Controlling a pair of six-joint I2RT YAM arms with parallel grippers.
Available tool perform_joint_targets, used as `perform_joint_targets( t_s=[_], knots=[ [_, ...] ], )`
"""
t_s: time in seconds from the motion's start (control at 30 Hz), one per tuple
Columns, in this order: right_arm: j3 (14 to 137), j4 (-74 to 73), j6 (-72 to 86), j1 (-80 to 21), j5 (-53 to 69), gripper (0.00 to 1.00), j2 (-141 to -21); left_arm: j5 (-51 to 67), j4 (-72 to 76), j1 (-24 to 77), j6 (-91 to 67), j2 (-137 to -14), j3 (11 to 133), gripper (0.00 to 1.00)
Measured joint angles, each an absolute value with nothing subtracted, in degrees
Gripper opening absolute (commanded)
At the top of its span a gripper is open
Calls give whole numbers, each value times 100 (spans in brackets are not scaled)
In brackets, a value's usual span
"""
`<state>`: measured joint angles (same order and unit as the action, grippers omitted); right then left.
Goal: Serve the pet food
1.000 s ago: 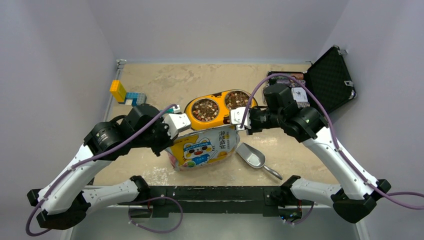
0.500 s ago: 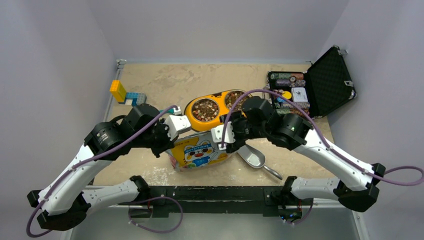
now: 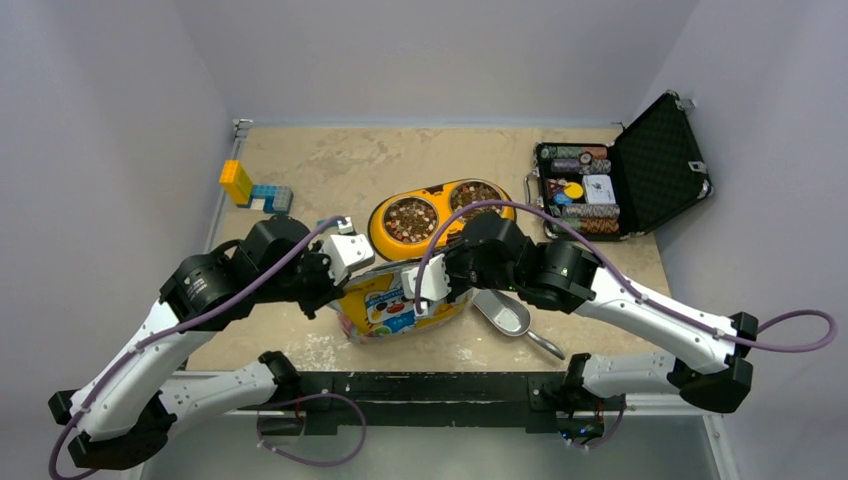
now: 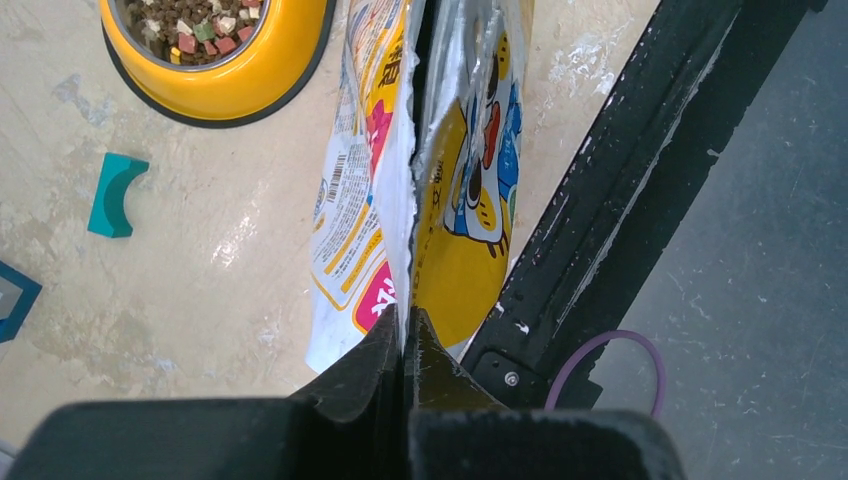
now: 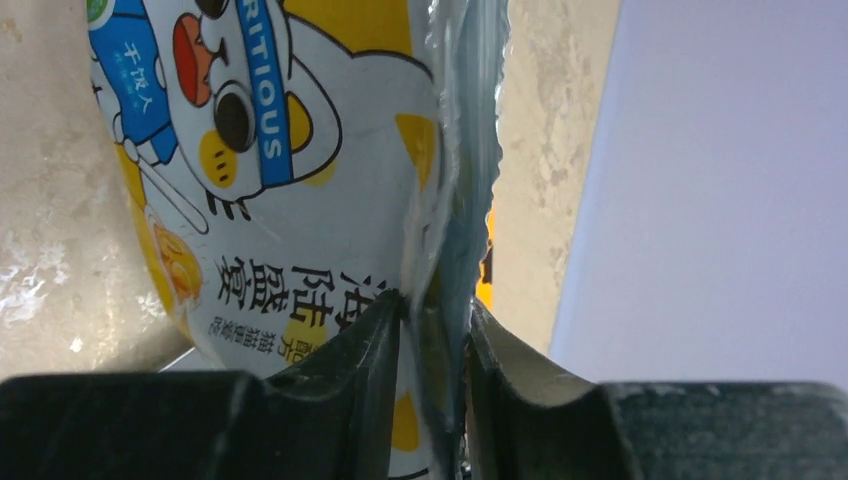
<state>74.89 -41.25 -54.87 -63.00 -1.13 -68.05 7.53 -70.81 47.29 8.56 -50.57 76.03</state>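
Right jaws now off bowl (image 3: 380, 228), astride pet food bag (image 3: 380, 310) rim, grip unclear; left jaws tight there.

1. One yellow double feeder (image 3: 400, 247); two steel bowls set in it, the left bowl (image 3: 388, 216) and the right bowl (image 3: 453, 196).
2. Two heaps of pet food (image 3: 410, 218), one in each bowl; the pellets are too many to count.
3. One printed food bag (image 3: 385, 305), just on the near side of the feeder.
4. One metal scoop (image 3: 505, 315), near and to the right of the feeder.
5. One open black case (image 3: 655, 165), right of the feeder; its poker chips (image 3: 585, 212) lie in rows, too many to count.
6. One yellow block (image 3: 236, 182), left of the feeder; blue blocks (image 3: 270, 197) touching it, number unclear; one teal arch block (image 4: 112, 193) near the feeder.
7. Two arms; two grippers, the left gripper (image 4: 405, 335) and the right gripper (image 5: 435, 320).
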Motion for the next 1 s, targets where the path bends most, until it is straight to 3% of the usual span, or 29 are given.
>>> perform_joint_targets(
  t_s=[0.07,0.13,0.2,0.37,0.5,0.57,0.67,0.77,0.9,1.0],
  knots=[
    [7441,-3977,-5518,-6425,-193,24,-6755,751,-7083,4729,816,-5022,7594,0],
    [7450,-3846,-5518,-6549,-250,2,-6818,744,-7078,4729,781,-4991,7570,0],
    [7526,-3795,-5498,-6696,-467,0,-7024,716,-7061,4729,720,-4934,7520,1],
    [7725,-3745,-5395,-6711,-679,0,-7349,545,-6851,4727,399,-4836,7402,45],
    [7725,-3850,-5212,-6613,-405,0,-7218,495,-6449,4748,14,-4882,7347,51],
    [7725,-3922,-5144,-6591,-279,0,-7155,478,-6206,4775,-141,-4932,7271,47],
    [7725,-4003,-5078,-6530,-117,0,-7089,521,-5966,4781,-279,-5033,7207,26],
    [7638,-3962,-5057,-6462,-21,22,-6991,554,-5835,4781,-329,-5170,7201,7],
    [7408,-3800,-5260,-6471,113,50,-6731,666,-5822,4814,-333,-5177,7199,2],
    [7408,-3634,-5387,-6602,305,55,-6726,803,-5835,4814,-327,-5098,7155,1]
  ],
)
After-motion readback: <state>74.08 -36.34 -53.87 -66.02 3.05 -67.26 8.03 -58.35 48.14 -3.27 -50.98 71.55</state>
